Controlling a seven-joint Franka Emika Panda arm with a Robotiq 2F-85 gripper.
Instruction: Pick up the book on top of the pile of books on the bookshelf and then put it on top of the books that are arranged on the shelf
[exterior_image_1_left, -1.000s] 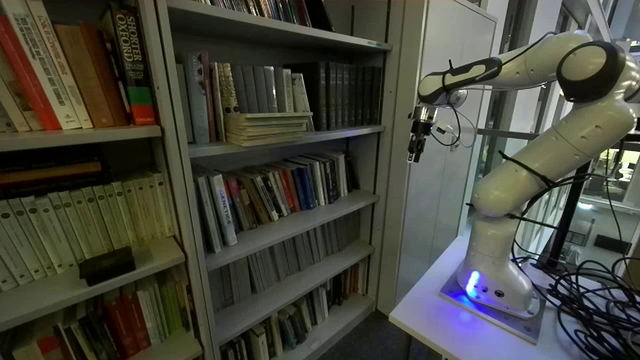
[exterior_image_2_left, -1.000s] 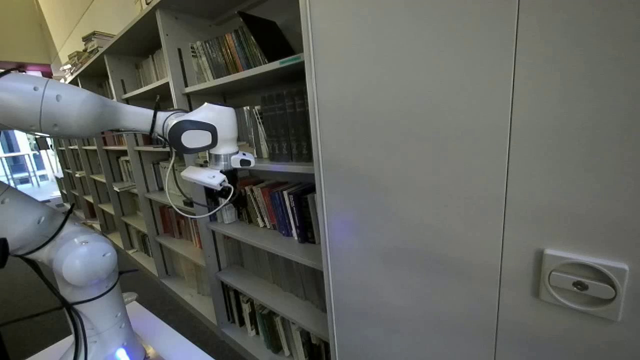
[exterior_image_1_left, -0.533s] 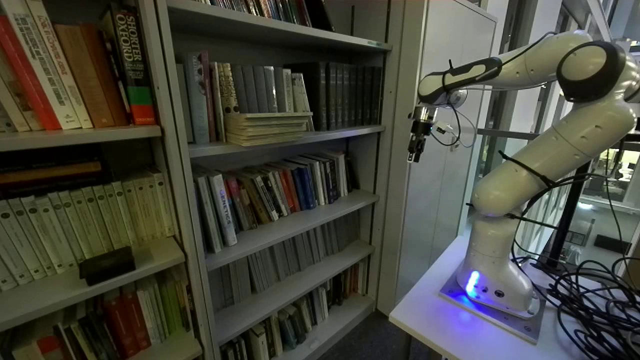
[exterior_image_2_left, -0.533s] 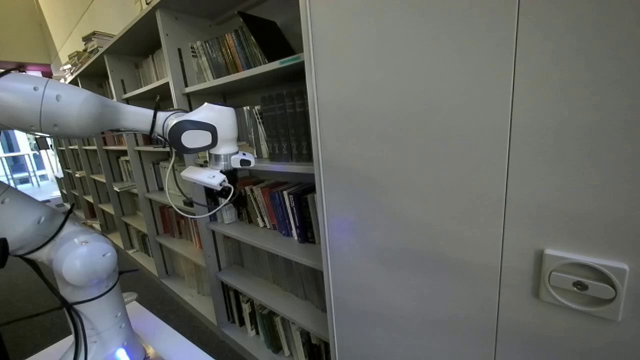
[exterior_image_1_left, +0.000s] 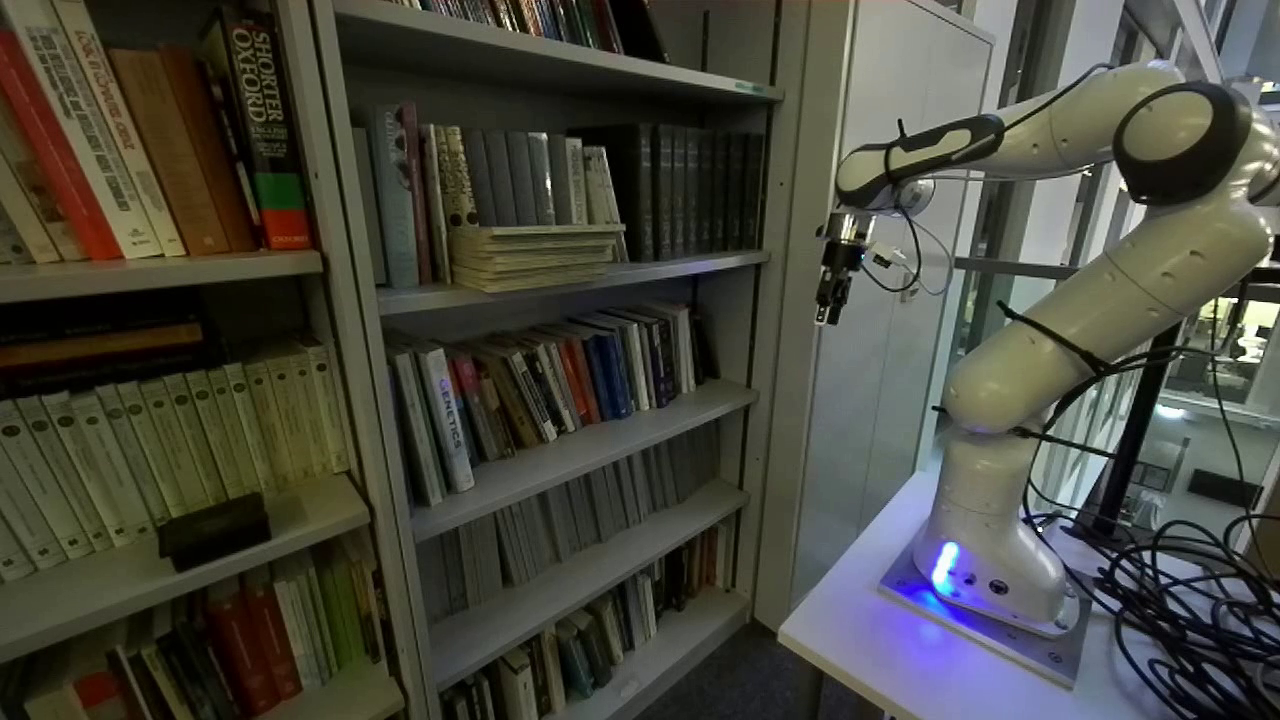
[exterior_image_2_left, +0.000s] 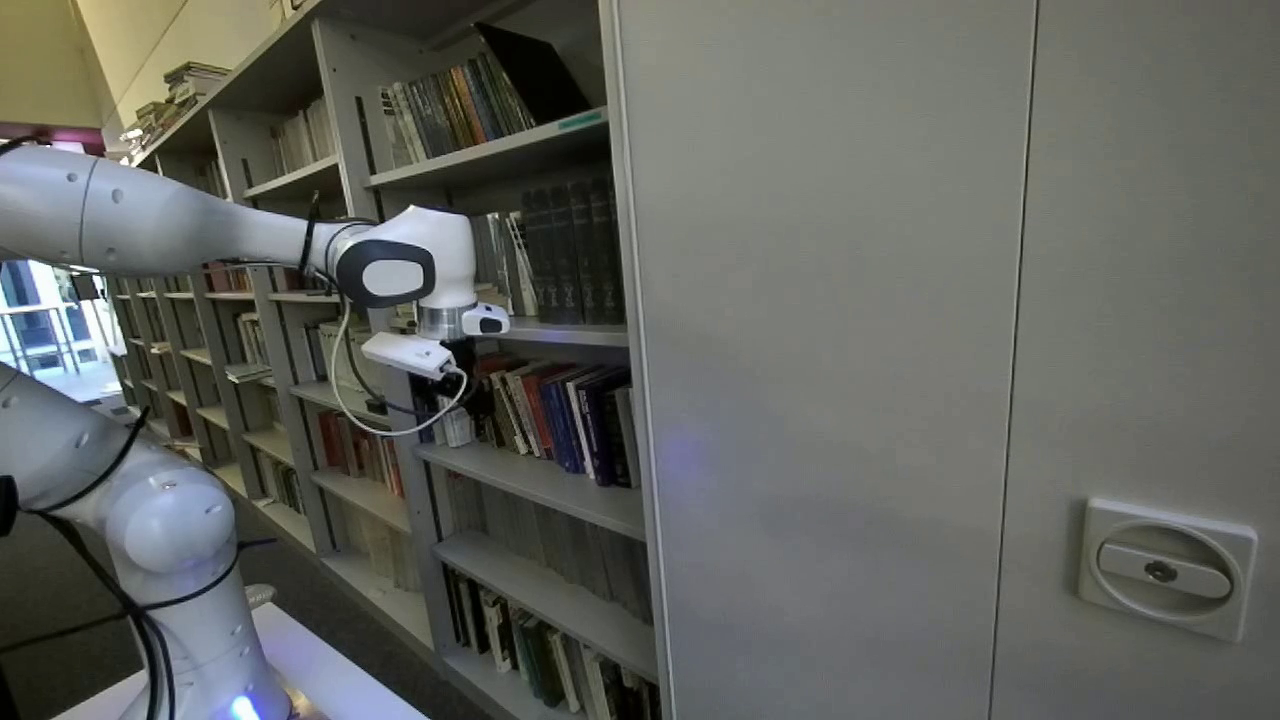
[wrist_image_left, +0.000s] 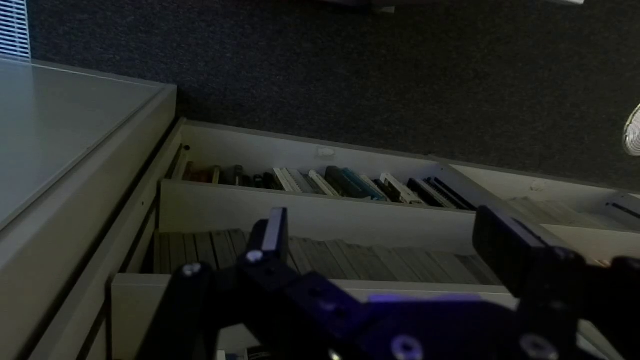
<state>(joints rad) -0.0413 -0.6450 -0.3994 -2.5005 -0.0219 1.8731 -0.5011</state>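
Observation:
The pile of thin pale books (exterior_image_1_left: 530, 268) lies flat on a bookshelf board in an exterior view. Its top book (exterior_image_1_left: 535, 232) has a pale cream edge. Grey and patterned books (exterior_image_1_left: 510, 180) stand upright behind the pile, with dark bound volumes (exterior_image_1_left: 690, 195) to their right. The dark volumes also show in an exterior view (exterior_image_2_left: 572, 250); the pile there is mostly hidden by the arm. My gripper (exterior_image_1_left: 828, 312) points down in free air, right of the pile and apart from it. In the wrist view the gripper (wrist_image_left: 380, 230) has its fingers wide apart with nothing between them.
Another shelf board runs above the pile (exterior_image_1_left: 560, 60). A lower board holds leaning books (exterior_image_1_left: 560, 370). A white cabinet door (exterior_image_1_left: 890, 300) stands behind the gripper. The robot base is on a white table (exterior_image_1_left: 850, 630) with coiled black cables (exterior_image_1_left: 1180, 600).

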